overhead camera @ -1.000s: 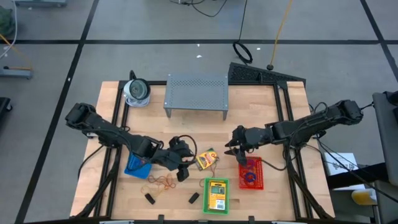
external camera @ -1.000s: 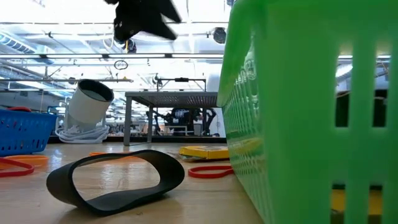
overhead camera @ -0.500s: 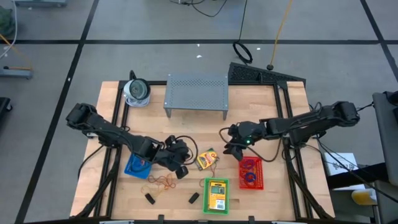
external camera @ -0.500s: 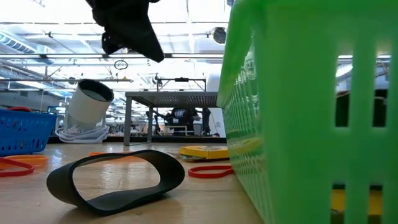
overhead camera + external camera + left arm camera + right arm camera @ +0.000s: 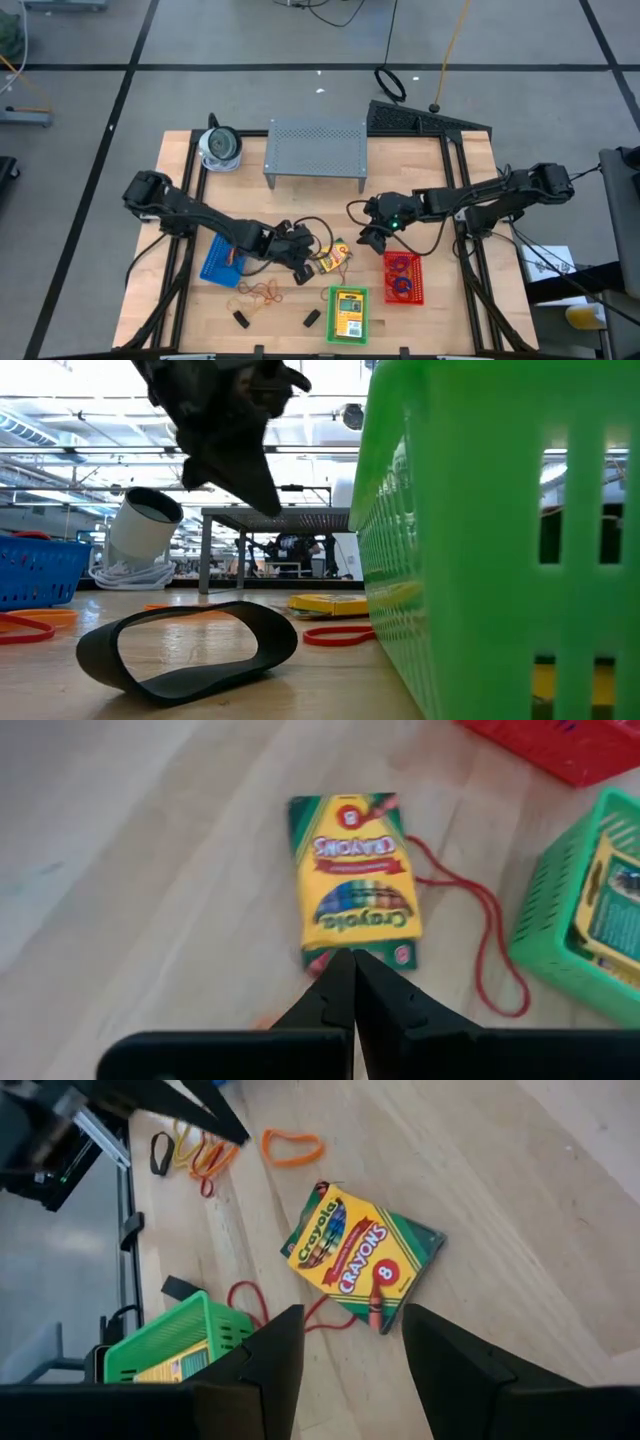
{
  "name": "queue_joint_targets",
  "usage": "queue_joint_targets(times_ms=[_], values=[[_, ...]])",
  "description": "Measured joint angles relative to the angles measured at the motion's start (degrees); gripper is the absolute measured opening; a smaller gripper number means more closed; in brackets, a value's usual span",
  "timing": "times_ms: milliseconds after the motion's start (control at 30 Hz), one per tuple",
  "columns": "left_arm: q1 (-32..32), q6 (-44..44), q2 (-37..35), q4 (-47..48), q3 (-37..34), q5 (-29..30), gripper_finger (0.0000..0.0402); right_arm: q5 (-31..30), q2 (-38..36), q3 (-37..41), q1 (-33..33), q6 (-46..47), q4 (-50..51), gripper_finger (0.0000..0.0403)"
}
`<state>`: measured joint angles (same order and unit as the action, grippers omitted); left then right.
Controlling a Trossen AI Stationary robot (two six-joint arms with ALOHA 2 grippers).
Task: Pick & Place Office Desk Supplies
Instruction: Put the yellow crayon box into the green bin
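the crayon box [image 5: 355, 875] lies flat on the wooden table [image 5: 420, 200] near its middle, face up, its corner over a thin red rubber-band loop [image 5: 480, 935], between the green basket [image 5: 348, 312] and the grey perforated metal shelf [image 5: 315, 148]. what has just changed: 1 second ago the left gripper [image 5: 354, 982] stood part open beside the blue basket [image 5: 220, 262]; now its 2 fingers are pressed together on nothing and the arm has reached further across, so the tips sit just beside the box's near edge. the right gripper [image 5: 350, 1345] has also swung away from the red basket [image 5: 404, 277] toward the box and now hovers near it with fingers part open, holding nothing. i judge that both arms are converging on the same box, and that the closed left tips look set to nudge or steady it rather than grasp, though that is only a reading. the box is glossy printed card, yellow with green borders, a thin flat rectangle likely hard to pinch from above. the loops are thin rubber, limp and irregular: a loose orange one [image 5: 294, 1147] lies apart from the box, and a tangle of orange and brown ones [image 5: 262, 292] lies nearer the front. in the low view a wide black band [image 5: 188, 650] stands on edge as a curled oval. the baskets are rigid slotted plastic; the green one already holds a second crayon box [image 5: 349, 312], the red one some coloured loops. 2 small black clips [image 5: 241, 318] rest near the front edge.
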<state>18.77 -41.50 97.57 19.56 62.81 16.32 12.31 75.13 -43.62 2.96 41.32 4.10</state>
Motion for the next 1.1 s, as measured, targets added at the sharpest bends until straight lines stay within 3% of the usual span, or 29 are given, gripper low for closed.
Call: queue_joint_targets(times_ms=[433,700,1100], values=[[-1.5,-0.4,8.4,-8.8,0.0,-3.3,0.0001,1.6,0.0,0.0,0.0,1.5,-3.2,0.016],[-1.8,-2.7,12.1,-10.5,0.1,-1.8,0.0001,1.5,0.0,0.0,0.0,1.8,-3.0,0.016],[-1.8,-3.6,12.8,-10.4,0.1,2.2,0.0001,3.0,0.0,0.0,0.0,9.2,-3.0,0.016]])
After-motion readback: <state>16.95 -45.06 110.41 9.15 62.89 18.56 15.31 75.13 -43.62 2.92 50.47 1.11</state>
